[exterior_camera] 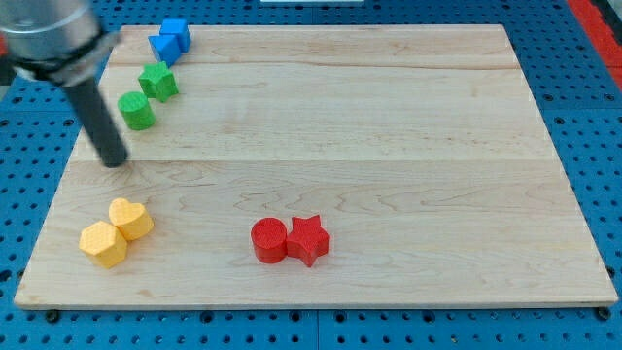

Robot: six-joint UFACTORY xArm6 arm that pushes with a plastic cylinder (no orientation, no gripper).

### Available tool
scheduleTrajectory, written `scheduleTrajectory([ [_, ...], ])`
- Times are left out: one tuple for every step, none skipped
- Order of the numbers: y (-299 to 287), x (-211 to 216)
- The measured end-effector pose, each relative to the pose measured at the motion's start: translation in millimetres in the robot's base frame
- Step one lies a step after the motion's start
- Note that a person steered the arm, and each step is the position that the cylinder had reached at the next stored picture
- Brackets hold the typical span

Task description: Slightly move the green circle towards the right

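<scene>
Tip [116, 160] down on the wooden board [389, 146], just below-left of the green circle [137, 110], not touching. Bare rod, pinching nothing.

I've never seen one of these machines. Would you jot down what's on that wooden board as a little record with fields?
board: wooden board
my tip: below and left of the green circle, apart from it
green circle: touching the green star
blue blocks: two, top left, shapes unclear
yellow blocks: heart and hexagon, touching
red blocks: circle and star, touching
</scene>
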State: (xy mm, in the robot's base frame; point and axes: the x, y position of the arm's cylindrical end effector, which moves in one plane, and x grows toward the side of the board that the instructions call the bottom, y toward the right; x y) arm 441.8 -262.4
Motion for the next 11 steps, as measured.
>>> scheduleTrajectory([
  [-11.3,-21.7],
  [-11.3,-43.8],
  [-10.4,-52.0],
  [-6.0,-52.0],
  [-6.9,-52.3],
  [-6.1,-52.4],
  [-11.6,-61.5],
  [17.4,-61.5],
  [46.0,-61.5],
  [19.3,-49.9],
  [15.0,-4.3],
])
